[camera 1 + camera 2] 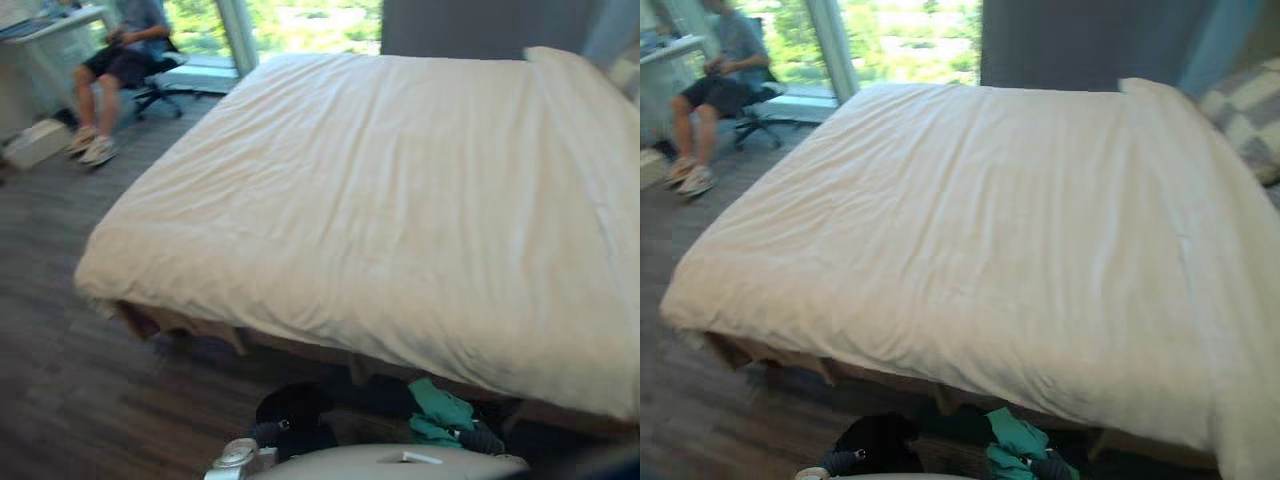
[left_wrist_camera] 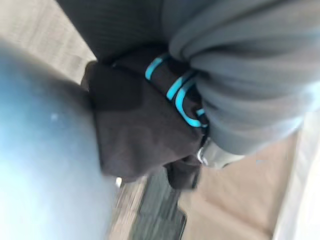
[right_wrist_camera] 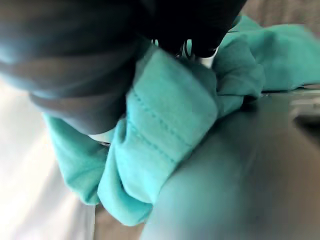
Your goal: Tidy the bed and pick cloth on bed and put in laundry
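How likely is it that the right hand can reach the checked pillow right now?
Probably not. The right hand sits low at the near side of the bed with teal cloth bunched against it, and the checked pillow lies at the far head end, the whole duvet between them.

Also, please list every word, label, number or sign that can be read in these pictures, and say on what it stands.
No text can be read anywhere.
white duvet: plain, no print.
teal cloth: seams only, no label visible.
dark cloth: light-blue curved lines, not letters.
desk beside the seated person: whatever lies on it is too blurred to read.
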